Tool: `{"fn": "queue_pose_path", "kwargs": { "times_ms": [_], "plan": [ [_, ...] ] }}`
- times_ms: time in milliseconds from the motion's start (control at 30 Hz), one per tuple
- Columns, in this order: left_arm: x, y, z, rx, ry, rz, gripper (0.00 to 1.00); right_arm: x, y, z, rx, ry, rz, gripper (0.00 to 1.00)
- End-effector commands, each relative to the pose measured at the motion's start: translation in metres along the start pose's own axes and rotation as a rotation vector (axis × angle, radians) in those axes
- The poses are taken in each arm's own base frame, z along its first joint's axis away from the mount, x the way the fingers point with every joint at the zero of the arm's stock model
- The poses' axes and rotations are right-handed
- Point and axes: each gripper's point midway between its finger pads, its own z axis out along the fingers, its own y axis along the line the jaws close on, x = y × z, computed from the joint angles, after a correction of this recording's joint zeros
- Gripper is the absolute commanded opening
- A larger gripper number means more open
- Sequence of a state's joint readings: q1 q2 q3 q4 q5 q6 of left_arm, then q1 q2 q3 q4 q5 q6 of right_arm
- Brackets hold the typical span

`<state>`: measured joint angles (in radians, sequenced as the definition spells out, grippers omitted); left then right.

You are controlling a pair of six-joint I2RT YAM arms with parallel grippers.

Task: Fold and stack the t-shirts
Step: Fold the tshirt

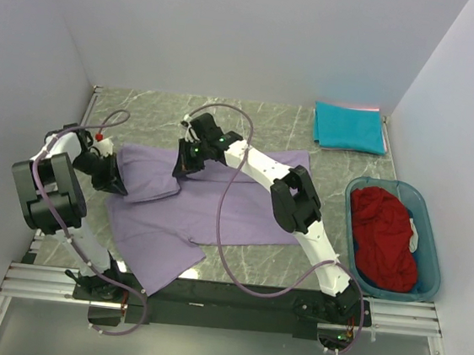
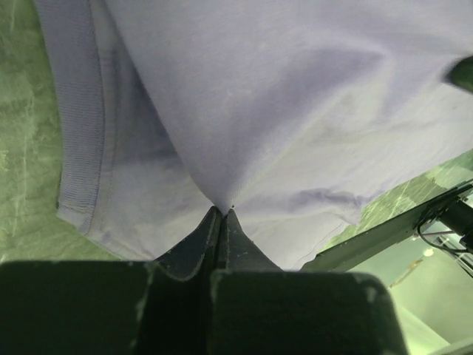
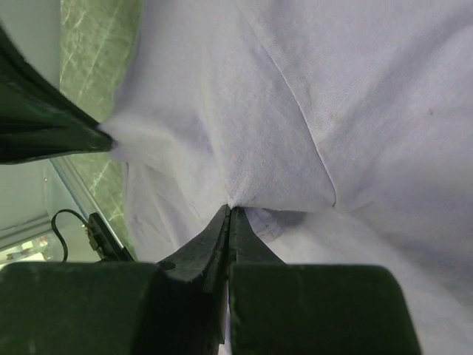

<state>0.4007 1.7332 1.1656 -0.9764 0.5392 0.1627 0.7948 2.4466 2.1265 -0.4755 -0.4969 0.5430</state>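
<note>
The lavender t-shirt (image 1: 217,205) lies spread on the marble table, its far left part folded over toward the middle. My left gripper (image 1: 120,184) is shut on the shirt's left edge (image 2: 244,133). My right gripper (image 1: 184,168) is shut on the folded fabric (image 3: 295,133) near the shirt's far edge. The left gripper's fingers (image 3: 52,137) show at the left of the right wrist view, pinching cloth. A folded teal t-shirt (image 1: 349,127) lies at the far right. The dark red t-shirt (image 1: 386,236) is crumpled inside the bin.
A translucent teal plastic bin (image 1: 433,249) stands at the right edge of the table. White walls close the table on three sides. A metal rail (image 1: 224,299) runs along the near edge. Purple cables loop over both arms.
</note>
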Motion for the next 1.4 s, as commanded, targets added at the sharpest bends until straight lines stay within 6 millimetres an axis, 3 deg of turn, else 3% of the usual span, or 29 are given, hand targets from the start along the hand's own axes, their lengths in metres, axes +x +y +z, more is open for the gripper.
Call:
{"fn": "queue_pose_path", "kwargs": {
  "times_ms": [0,300,467,600,767,800,867,900,933,1000,1100,1233,1333,1367],
  "plan": [
    [0.006,0.006,0.001,-0.016,0.045,-0.021,0.01,-0.008,0.007,-0.001,0.007,-0.017,-0.055,0.00],
    [0.012,0.006,-0.001,-0.030,0.103,0.059,0.01,0.007,0.005,0.010,0.030,0.024,-0.081,0.00],
    [0.027,0.004,-0.004,-0.023,0.161,0.103,0.01,0.007,0.006,0.010,0.044,0.016,-0.109,0.00],
    [0.048,0.004,0.006,0.004,0.232,0.108,0.01,0.003,0.005,0.009,0.061,-0.001,-0.124,0.00],
    [0.051,0.008,0.013,0.001,0.240,0.098,0.01,0.004,0.003,0.007,0.073,0.004,-0.134,0.00],
    [0.050,0.009,0.013,-0.003,0.236,0.099,0.13,0.006,0.004,0.009,0.068,0.013,-0.143,0.00],
    [0.041,0.007,0.009,0.001,0.215,0.106,0.26,0.013,0.009,0.007,0.051,0.048,-0.149,0.14],
    [0.035,0.003,0.006,0.018,0.190,0.112,0.36,0.014,0.010,0.005,0.044,0.059,-0.164,0.33],
    [0.028,0.000,0.002,0.029,0.170,0.118,0.40,0.016,0.013,0.002,0.032,0.070,-0.175,0.41],
    [0.006,-0.012,-0.013,0.049,0.083,0.173,0.46,0.013,0.014,-0.015,0.031,0.069,-0.219,0.55],
    [-0.022,-0.034,-0.030,0.080,-0.040,0.272,0.48,0.009,0.016,-0.048,0.006,0.050,-0.243,0.69],
    [-0.051,-0.049,-0.024,0.040,-0.141,0.359,0.46,-0.004,-0.010,-0.092,0.026,0.028,-0.276,0.69],
    [-0.063,-0.057,-0.005,0.023,-0.149,0.373,0.42,-0.014,-0.057,-0.124,0.122,0.025,-0.257,0.60],
    [-0.066,-0.057,0.001,0.005,-0.151,0.351,0.40,-0.015,-0.081,-0.139,0.168,0.028,-0.225,0.57]
  ]
}}
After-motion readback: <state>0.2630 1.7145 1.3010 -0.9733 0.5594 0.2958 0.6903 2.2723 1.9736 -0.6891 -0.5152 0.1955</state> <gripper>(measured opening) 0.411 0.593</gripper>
